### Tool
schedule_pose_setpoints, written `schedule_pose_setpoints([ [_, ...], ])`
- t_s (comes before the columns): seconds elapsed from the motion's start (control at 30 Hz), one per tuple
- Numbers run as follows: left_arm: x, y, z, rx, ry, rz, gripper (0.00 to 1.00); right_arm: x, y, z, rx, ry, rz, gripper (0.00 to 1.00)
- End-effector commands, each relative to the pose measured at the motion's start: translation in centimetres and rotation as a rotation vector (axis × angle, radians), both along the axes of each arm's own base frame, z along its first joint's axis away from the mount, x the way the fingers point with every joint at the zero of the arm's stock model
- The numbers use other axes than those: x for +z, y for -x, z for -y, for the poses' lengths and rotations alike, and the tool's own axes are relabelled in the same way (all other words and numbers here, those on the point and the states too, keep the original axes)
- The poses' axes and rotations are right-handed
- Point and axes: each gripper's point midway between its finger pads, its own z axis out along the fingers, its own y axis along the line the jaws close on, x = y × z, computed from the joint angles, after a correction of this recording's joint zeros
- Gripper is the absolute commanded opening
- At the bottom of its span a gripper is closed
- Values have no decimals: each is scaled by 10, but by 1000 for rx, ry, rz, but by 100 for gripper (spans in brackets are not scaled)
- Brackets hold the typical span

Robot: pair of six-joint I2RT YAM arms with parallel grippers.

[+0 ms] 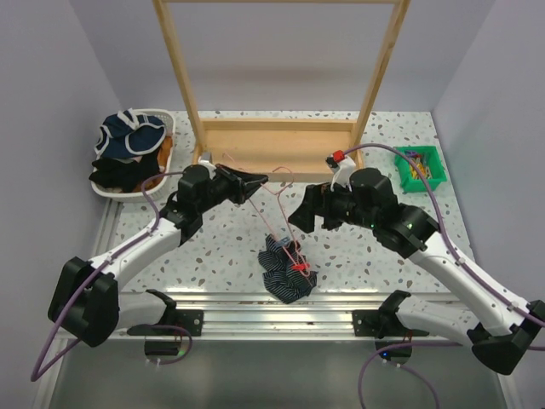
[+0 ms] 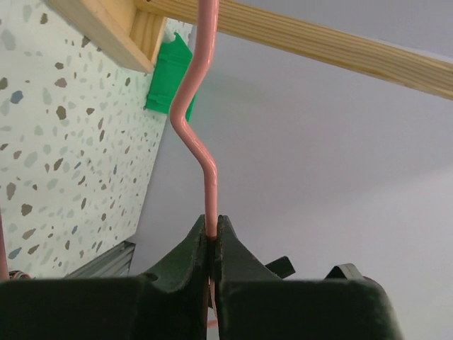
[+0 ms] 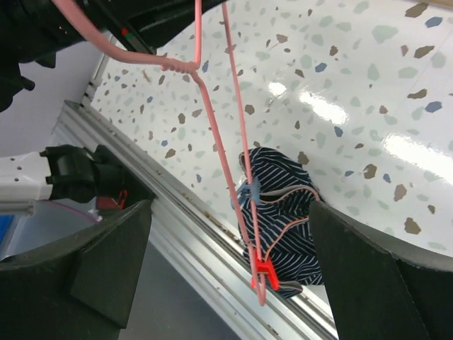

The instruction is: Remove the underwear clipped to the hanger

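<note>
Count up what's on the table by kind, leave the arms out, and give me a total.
Wooden frame: 1
Pink hanger: 1
Striped underwear: 1
Clips on the hanger: 2, a red clip and a blue clip
Containers: 2, a white basket and a green bin
Clothes heap in the basket: 1
Total: 8

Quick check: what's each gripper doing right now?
Left gripper: shut on the hanger.
Right gripper: open, holding nothing.

Robotics lab cell was indicated: speckled terrazzo tabletop (image 1: 217,247) enclosed by plain pale walls (image 1: 51,85), aluminium mounting rail (image 1: 272,308) fitted.
</note>
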Motion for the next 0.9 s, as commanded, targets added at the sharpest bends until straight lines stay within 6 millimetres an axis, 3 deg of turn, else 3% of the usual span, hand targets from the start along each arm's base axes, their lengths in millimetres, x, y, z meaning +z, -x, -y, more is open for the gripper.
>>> schedule_pose_setpoints([
  [0.0,16,3,-6,-3,78,53,0,11,-11,8,-14,66,72,95],
  [0.23,12,0,-6,-10,117,45,0,-9,4,5,128,172,49,73],
  [0.4,8,-7,-24,75,174,49,0,-29,19,17,103,186,9,65],
  [0.53,9,-9,-46,187,295,78,0,-33,14,31,-5,182,4,61],
  [0.63,37,-20,-47,189,360,150,0,-26,7,41,-74,186,45,60],
  [0.67,65,-24,-42,162,369,215,0,-26,5,44,-90,196,49,59],
  [0.73,87,-30,-40,160,376,270,0,-22,1,47,-107,217,63,59],
  [0.77,108,-32,-42,172,383,327,0,-22,0,48,-108,223,67,59],
  [0.87,134,-36,-57,227,380,432,0,-17,-1,47,-99,221,79,59],
])
